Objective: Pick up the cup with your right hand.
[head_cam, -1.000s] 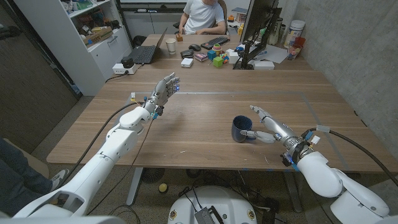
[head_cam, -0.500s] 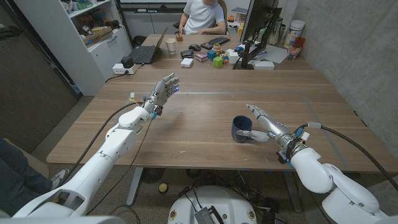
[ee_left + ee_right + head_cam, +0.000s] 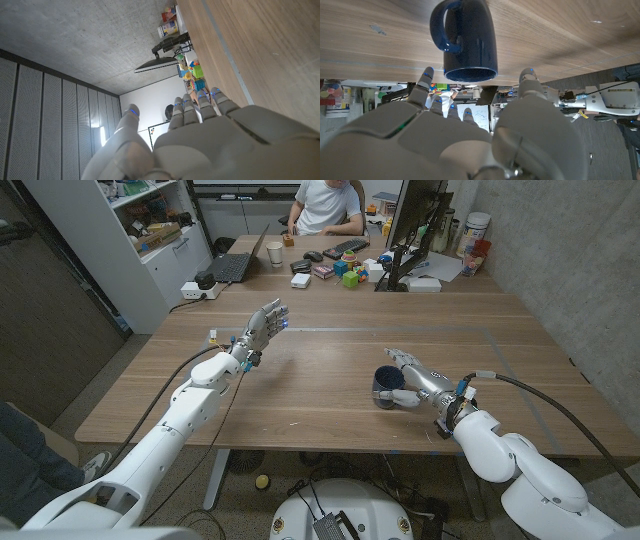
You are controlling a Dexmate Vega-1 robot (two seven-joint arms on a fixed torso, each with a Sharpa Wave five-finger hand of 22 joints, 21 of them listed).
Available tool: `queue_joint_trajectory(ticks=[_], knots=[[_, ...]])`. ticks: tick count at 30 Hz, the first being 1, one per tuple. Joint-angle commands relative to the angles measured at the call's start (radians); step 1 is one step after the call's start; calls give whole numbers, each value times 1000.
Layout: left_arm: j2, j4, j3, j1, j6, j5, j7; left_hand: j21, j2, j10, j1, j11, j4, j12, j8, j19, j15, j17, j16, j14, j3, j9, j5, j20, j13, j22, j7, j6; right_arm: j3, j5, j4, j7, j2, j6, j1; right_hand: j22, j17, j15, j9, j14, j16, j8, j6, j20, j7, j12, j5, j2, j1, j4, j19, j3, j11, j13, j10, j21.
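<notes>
A dark blue cup (image 3: 385, 386) with a handle stands upright on the wooden table (image 3: 330, 350), right of the middle. My right hand (image 3: 409, 379) is at its right side with fingers spread around it, thumb near the rim's height; I cannot tell if they touch. In the right wrist view the cup (image 3: 466, 39) stands just beyond the fingertips (image 3: 425, 77) of my right hand (image 3: 455, 135), its handle off to one side. My left hand (image 3: 264, 326) is raised over the table's left half, fingers apart and holding nothing; the left wrist view shows it (image 3: 200, 135) open too.
At the table's far end sit a laptop (image 3: 232, 265), a paper cup (image 3: 274, 252), a keyboard (image 3: 345, 248), coloured blocks (image 3: 350, 276) and a monitor (image 3: 415, 225). A person (image 3: 325, 205) sits behind them. Shelving (image 3: 160, 230) stands at the back left.
My right hand has moved left toward the cup and its fingers now reach around the cup's right side. The cup and the left hand have stayed put.
</notes>
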Motion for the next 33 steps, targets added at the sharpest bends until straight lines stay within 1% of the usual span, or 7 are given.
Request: queue_joint_trajectory(ticks=[1, 9, 13, 23, 26, 27, 33], knots=[[0, 11, -14, 4, -9, -5, -9, 4, 7, 1, 6, -4, -1, 1, 2, -2, 3, 3, 6, 8, 6, 5, 5, 10, 3, 4, 2, 5, -84, -96, 3, 76, -43, -71, 92, 2, 3, 4, 3, 2, 5, 7, -27, 2, 1, 7, 9, 1, 13, 1, 1, 1, 1, 2, -56, 7], [7, 5, -24, 20, -9, -9, -7, 4, 7, 4, 5, -7, -1, 2, 2, -3, 2, 3, 6, 9, 6, 5, 5, 10, 3, 4, 1, 7, -74, -77, 22, 97, -69, -60, 124, 2, 3, 1, 3, 7, 8, 14, -15, 2, -2, 15, 12, 4, 20, 0, 7, 2, 2, 4, -47, 10], [9, 0, -30, 28, -8, -12, -2, 4, 7, 5, 5, -6, -1, 2, 2, -3, 0, 3, 6, 10, 6, 5, 5, 10, 3, 4, -1, 8, -70, -57, 34, 106, -78, -51, 138, 2, 3, 0, 3, 10, 10, 18, -9, 2, -3, 18, 13, 4, 21, 0, 9, 1, -1, 4, -41, 11], [15, -13, -37, 38, -8, -12, 9, 4, 7, 7, 5, -7, -1, 2, 2, -4, 1, 3, 6, 10, 6, 5, 5, 10, 3, 4, -1, 10, -92, -27, 67, 135, -96, -47, 179, 2, 3, -3, 3, 16, 13, 21, -3, 3, -5, 24, 14, 5, 23, 1, 15, 0, -1, 5, -34, 13], [15, -13, -37, 38, -6, -12, 10, 4, 7, 7, 5, -6, -1, 2, 2, -4, 1, 3, 6, 11, 6, 5, 5, 11, 3, 4, -2, 10, -97, -25, 61, 151, -104, -62, 184, 2, 3, -3, 3, 17, 14, 22, -3, 3, -5, 24, 15, 5, 24, 1, 17, -1, -1, 6, -34, 13], [14, -12, -37, 38, -6, -13, 11, 4, 7, 7, 5, -5, -1, 2, 2, -4, 1, 3, 6, 11, 6, 5, 5, 11, 3, 4, -2, 9, -97, -19, 51, 168, -111, -71, 182, 2, 3, -3, 3, 17, 14, 22, -3, 3, -4, 25, 15, 5, 24, 1, 17, -1, -2, 6, -33, 13], [5, 7, -34, 31, -13, -13, 6, 5, 7, 5, 5, -9, -1, 1, 1, -3, 1, 3, 6, 12, 6, 5, 5, 11, 3, 4, -2, 10, -112, -27, 21, 207, -135, -105, 185, 2, 3, -2, 3, 18, 14, 21, -5, 3, -4, 25, 15, 6, 24, 2, 19, -1, -1, 6, -35, 14]])
